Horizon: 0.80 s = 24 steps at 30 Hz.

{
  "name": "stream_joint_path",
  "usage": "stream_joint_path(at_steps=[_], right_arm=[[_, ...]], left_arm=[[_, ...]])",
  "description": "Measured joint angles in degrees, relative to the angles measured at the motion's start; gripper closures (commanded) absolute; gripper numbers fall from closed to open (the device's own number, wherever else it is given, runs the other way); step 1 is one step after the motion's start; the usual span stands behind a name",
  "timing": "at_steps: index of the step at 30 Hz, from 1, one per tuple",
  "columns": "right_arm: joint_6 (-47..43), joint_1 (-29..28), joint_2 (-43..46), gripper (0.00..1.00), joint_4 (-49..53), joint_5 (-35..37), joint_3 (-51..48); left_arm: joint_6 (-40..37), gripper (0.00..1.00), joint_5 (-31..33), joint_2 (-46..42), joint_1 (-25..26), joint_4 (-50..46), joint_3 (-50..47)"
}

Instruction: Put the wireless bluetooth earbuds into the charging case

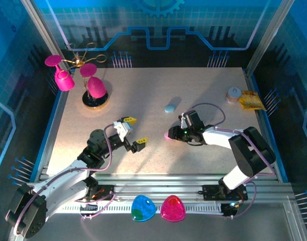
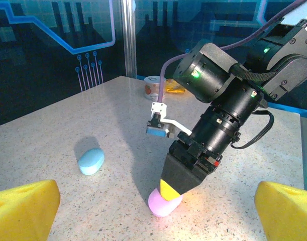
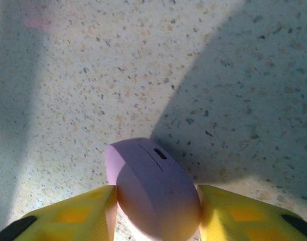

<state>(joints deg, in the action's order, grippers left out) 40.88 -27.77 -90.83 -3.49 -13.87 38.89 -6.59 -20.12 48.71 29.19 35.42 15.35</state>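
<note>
- At the far left, the rack [image 1: 88, 75] with its pink glasses stands at the back of the table [image 1: 158, 163]. It plays no part in this task, so steer clear of it.
- Your left gripper [image 1: 135, 131] hovers over the table near the front. Its jaws are spread wide and hold nothing, and it points toward the right arm's work.
- The blue case [image 1: 171, 107] lies alone toward the back, apparently closed, apart from both grippers.
- The purple case [image 3: 153, 186] sits just right of centre. Its lid is shut as far as you can see, and there is a small slot on its upturned face.
- Your right gripper [image 2: 169, 191] stands over the purple case from above. Its yellow fingers [image 3: 68, 216] are opening on either side, so it is letting go of the case, which appears to rest on the table.
- The step in hand, by my judgement, is releasing the case. With the lid closed, nothing can have gone in yet.
- The next move likely calls for moving the right gripper away from the case. You will want the right jaws well open so the smooth pebble shape is not dragged along.
- At the far right, the cup [image 1: 234, 94] and the yellow packet [image 1: 252, 101] sit near the back edge, well apart from the work.
</note>
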Motion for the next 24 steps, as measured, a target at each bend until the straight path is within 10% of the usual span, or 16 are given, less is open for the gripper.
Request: stream_joint_path(at_steps=[15, 24], right_arm=[[-5.03, 0.92, 9.92, 0.01, 5.31, 9.14, -0.70], [-24.04, 8.17, 24.61, 0.00, 2.36, 25.09, -2.58]], left_arm=[[-0.22, 0.01, 11.80, -0.04, -0.07, -1.25, 0.00], [-1.27, 0.01, 31.28, 2.21, -7.82, -9.22, 1.01]])
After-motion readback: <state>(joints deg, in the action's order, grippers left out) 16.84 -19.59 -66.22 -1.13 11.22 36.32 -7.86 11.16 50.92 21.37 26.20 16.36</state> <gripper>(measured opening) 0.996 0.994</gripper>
